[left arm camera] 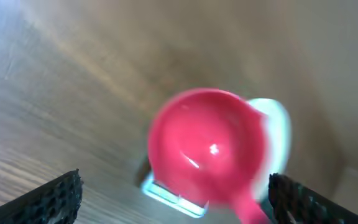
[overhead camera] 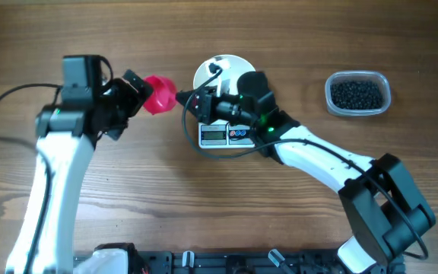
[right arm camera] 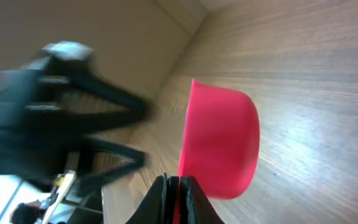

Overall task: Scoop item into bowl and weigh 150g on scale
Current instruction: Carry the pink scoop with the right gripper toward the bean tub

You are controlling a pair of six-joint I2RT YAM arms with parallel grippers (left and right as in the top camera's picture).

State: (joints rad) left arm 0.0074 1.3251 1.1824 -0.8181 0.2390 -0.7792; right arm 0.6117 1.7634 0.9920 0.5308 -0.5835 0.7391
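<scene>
**A:** Where are the black pellets?

**B:** The black pellets [overhead camera: 357, 93] lie heaped in a clear tub [overhead camera: 329, 88] on the surface [overhead camera: 166, 199]. They are well apart from both hands, out behind the right hand [right arm camera: 174, 183] and off to one side of its arm.

**A:** And the white bowl?

**B:** The white bowl [overhead camera: 230, 65] sits right under the wrist of the right hand, and that arm crosses over it and hides much of it. The scale [overhead camera: 226, 135] shows only its display edge, just beside the same wrist. The bowl seems to rest on the scale, but the arm covers the place where they would meet.

**A:** What is the right hand doing?

**B:** Its fingers [right arm camera: 160, 202] are pressed together on the handle of the pink scoop [overhead camera: 159, 93], with a sliver of pink showing between them. The cup stands just past its fingertips.

**A:** And the left hand?

**B:** The left hand [left arm camera: 174, 183] faces the right one, with the scoop between the two. Its fingers [left arm camera: 58, 198] are spread wide, with the cup just beyond their tips, and neither touches it. The mouth of the cup is turned toward this hand.
</scene>
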